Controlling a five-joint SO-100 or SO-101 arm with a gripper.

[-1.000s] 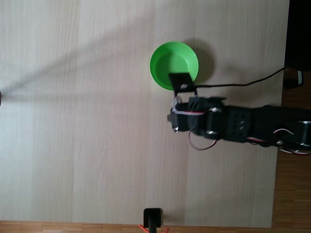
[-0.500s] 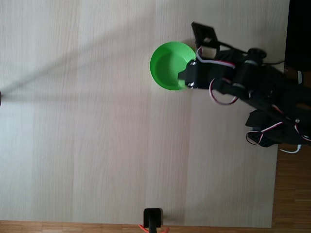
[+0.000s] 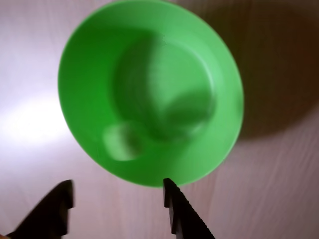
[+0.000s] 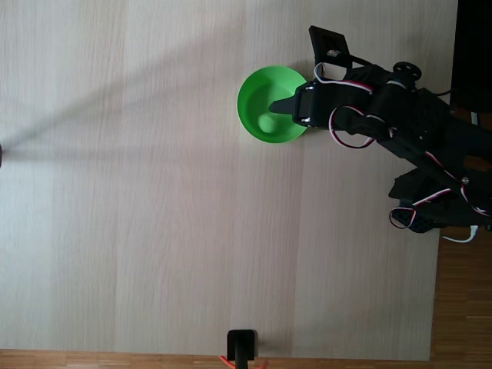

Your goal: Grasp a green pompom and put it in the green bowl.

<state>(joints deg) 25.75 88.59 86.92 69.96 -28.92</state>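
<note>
green bowl (image 4: 254, 108), green pompom (image 3: 121, 141), black hand (image 3: 118, 191)

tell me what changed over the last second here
The arm swung from below the green bowl to its right side in the fixed view, and the end effector let go: the green pompom now lies inside. The bowl stayed put.

No legible text, label, brand mark, number or sign appears in either view. The green bowl (image 3: 149, 89) has plain, unmarked walls in the wrist view, although that picture is blurred, so any fine embossing possibly cannot be resolved. In the fixed view, the arm (image 4: 400, 131) and the table (image 4: 138, 192) carry no readable markings at this resolution.
</note>
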